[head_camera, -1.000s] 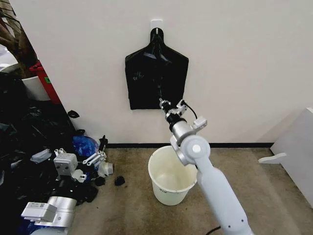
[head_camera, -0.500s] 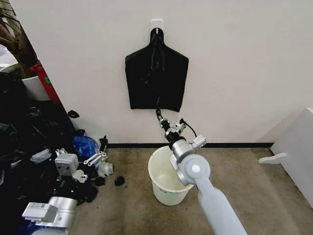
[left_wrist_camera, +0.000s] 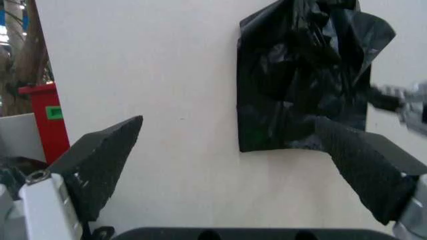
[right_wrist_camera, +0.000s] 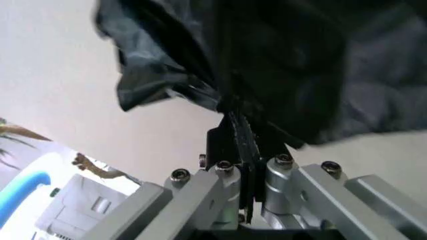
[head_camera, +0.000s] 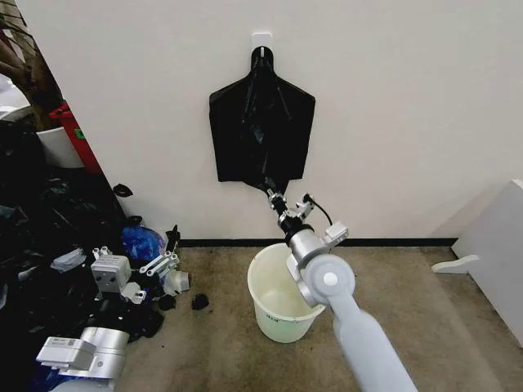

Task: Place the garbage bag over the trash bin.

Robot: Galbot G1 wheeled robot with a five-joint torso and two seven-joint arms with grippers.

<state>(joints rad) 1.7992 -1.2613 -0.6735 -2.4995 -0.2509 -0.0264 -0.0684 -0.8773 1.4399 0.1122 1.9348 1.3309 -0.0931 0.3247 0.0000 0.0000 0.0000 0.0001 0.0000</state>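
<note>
The garbage bag (head_camera: 261, 122) hangs flat on the wall from a white hook (head_camera: 261, 37), neck up, long axis vertical, directly above the trash bin (head_camera: 285, 296); the bin stands on the floor at the wall's foot, upright, mouth open, and nothing shows inside it, though the arm hides part of the interior. The right tool (head_camera: 270, 193) is up at the bag's lower edge, fingers pinched tight on a fold of the black film; in the right wrist view the jaws sit closed w/ plastic bunched between them and the rest of the bag spreading away beyond. So the bag lies up and wall-ward from that tool, and the bin sits below the tool, a bit nearer me; I'd judge the coming move turns on that vertical line, hook to bag to bin. The left tool (left_wrist_camera: 233, 165) is parked level with the right one, well off to the bin's left above clutter on the floor, fingers spread wide, gripping nothing, facing the wall; the right arm is far nearer the bag. A blue plastic bag (head_camera: 140, 242) lies in that clutter.
</note>
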